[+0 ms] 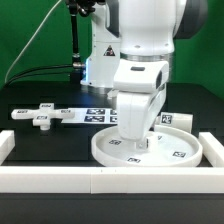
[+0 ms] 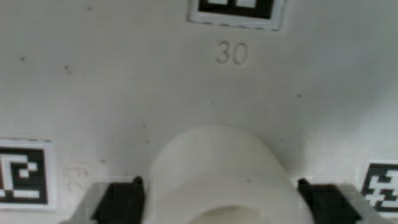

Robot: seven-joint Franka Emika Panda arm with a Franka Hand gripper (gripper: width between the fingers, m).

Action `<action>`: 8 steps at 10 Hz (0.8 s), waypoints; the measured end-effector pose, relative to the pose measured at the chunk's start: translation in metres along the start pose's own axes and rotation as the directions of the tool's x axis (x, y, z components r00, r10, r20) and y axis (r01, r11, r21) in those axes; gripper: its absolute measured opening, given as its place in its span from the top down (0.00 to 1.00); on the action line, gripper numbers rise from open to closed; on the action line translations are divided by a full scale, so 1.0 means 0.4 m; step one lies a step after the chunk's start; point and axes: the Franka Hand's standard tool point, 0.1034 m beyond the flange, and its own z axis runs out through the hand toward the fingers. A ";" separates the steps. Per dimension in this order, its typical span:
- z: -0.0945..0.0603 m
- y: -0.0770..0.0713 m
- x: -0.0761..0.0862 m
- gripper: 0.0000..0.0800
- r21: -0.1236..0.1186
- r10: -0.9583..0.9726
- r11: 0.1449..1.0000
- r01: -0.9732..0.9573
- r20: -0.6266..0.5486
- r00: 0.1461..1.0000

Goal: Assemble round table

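The arm's white wrist [image 1: 137,95] hides the middle of the large shallow white plastic disc [image 1: 168,148]. Picture edges cut off the blurred short thick white post [image 2: 215,175], black gripper fingers [image 2: 119,201] and black-and-white square tags [image 2: 237,8]; the fingers perhaps touch the post.

The white arm [image 1: 140,35] hung down from above with its wrist [image 1: 138,80] held vertical and its claw [image 2: 221,200] pointing straight downward, the two black fingers [image 2: 121,200] pressed against opposite sides of the rounded white post [image 2: 217,160], so that the claw was closed around it.
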 end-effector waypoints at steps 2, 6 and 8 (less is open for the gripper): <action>0.000 0.001 -0.002 0.49 -0.001 0.014 1.000 -0.014 0.001 1.000; 0.000 0.001 -0.005 0.22 0.000 0.016 1.000 -0.016 0.001 1.000; -0.038 -0.015 -0.026 0.19 -0.019 0.086 0.996 -0.086 -0.001 0.996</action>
